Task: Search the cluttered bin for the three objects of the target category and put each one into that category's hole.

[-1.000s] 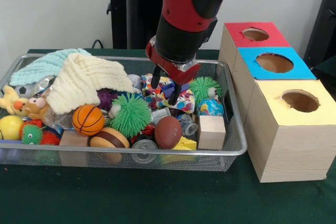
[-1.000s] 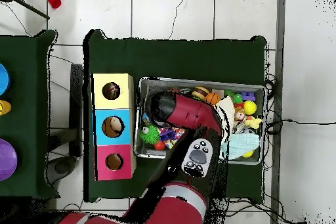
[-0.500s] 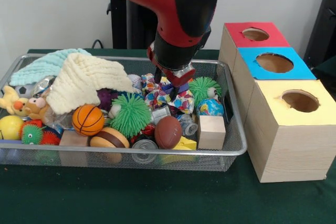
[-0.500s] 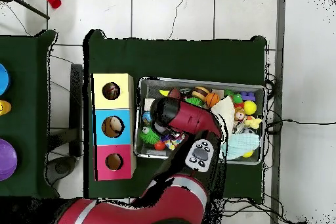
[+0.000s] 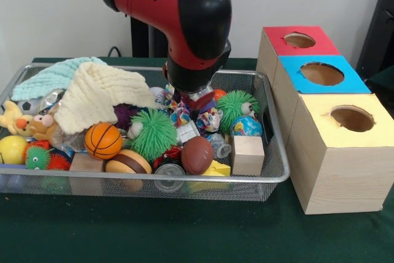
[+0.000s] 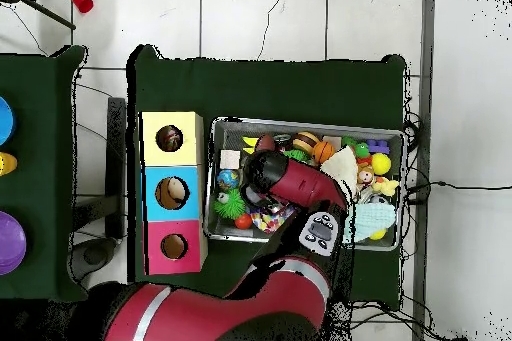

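The wire-mesh bin (image 5: 184, 181) is full of toys. White bundles with multicolour spots (image 5: 208, 119) lie in its middle, behind the green spiky ball (image 5: 152, 133); they also show in the overhead view (image 6: 268, 220). My gripper (image 5: 189, 98) is down among these bundles, and its tips are hidden by them and by the arm's red and black wrist. I cannot tell whether it holds one. The yellow-surround hole (image 5: 352, 118) is on the largest wood box at the right, nearest the camera; it also shows in the overhead view (image 6: 169, 138).
Blue-surround (image 5: 322, 74) and red-surround (image 5: 300, 40) boxes stand behind the yellow one. In the bin lie a cream knitted cloth (image 5: 98, 93), a basketball (image 5: 103, 140), a football (image 5: 197, 154), a wood cube (image 5: 248, 154), a globe ball (image 5: 247, 126) and a teal cloth (image 5: 49, 78).
The arm has swung toward the left of the front view and lowered. The gripper has sunk from above the spotted bundles down among them.
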